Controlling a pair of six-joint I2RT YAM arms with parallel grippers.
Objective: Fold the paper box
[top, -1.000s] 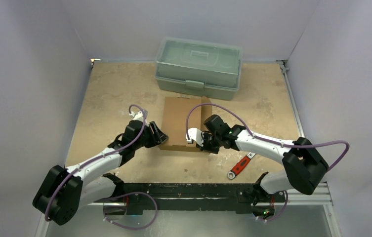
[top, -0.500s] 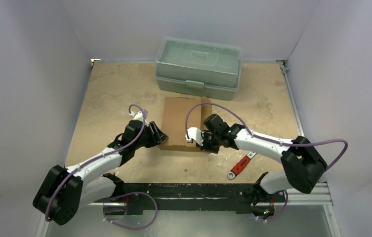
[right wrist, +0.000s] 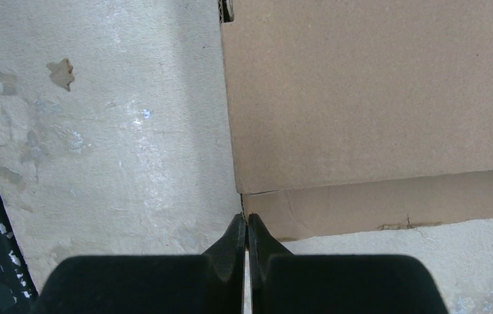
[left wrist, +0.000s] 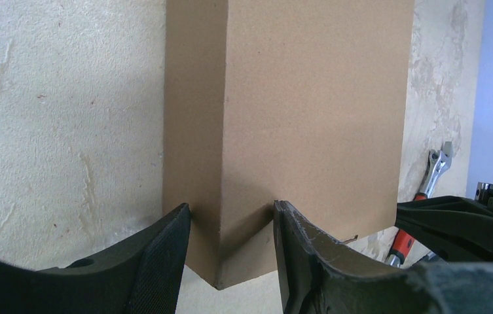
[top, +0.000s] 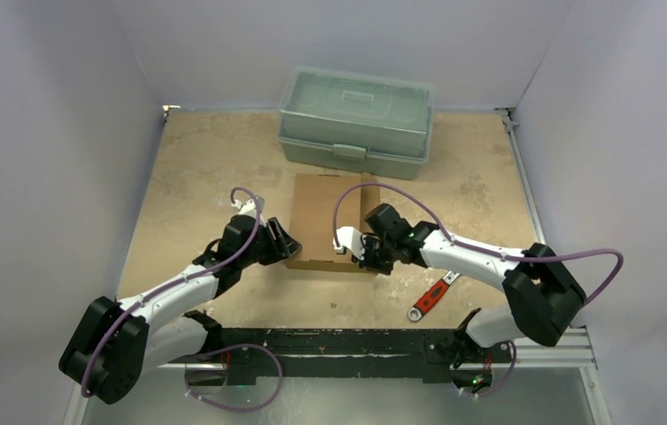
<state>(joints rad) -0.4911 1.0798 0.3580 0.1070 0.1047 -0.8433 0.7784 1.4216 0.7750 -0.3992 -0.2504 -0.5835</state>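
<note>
Top external view: the paper box (top: 328, 221) lies closed and flat at the middle of the table (top: 197, 168), its long sides running away from the arms. The left gripper (top: 287, 246) sits at its near left corner. In the left wrist view its jaws stand partly spread with that corner (left wrist: 217, 275) between them, one finger (left wrist: 165, 255) by the side wall and the other (left wrist: 296, 255) over the top face. Whether either pad actually presses the cardboard is hard to judge from this angle. The right gripper (top: 345, 248) is at the near edge, towards the right. Its fingers (right wrist: 234, 239) are clenched together on the thin cardboard edge, tips right at the corner where the top panel meets a lower flap (right wrist: 387, 206) that sticks out beneath it.

A grey-green toolbox (top: 356, 111) stands just beyond the box's far edge, with a narrow strip of table between them. A red-handled wrench (top: 431, 297) lies to the near right, below the right forearm and apart from the box.
</note>
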